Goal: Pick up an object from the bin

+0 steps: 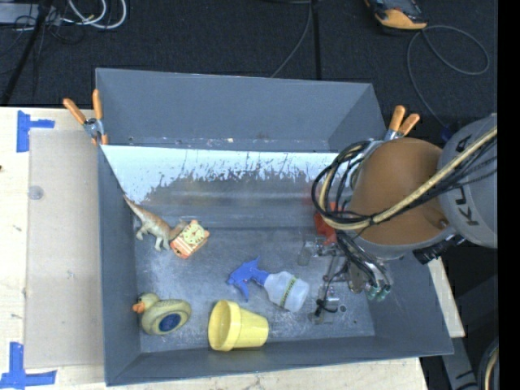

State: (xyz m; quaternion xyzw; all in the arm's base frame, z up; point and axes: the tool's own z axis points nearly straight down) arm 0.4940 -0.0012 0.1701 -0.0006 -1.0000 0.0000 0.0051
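My gripper (318, 281) is low over the right part of the bin floor and stands open, with nothing between its fingers. Just to its left lies a spray bottle (272, 285) on its side, with a blue trigger head and a clear body; the body's end is close to the fingertips. A small red thing (323, 224) shows behind the gripper, partly hidden by the arm's brown cover.
A yellow cup (236, 326) lies on its side at the front. An olive toy duck with a blue oval patch on its side sits front left. A tan toy dinosaur (149, 223) and an orange-and-white block (189, 238) lie at the left.
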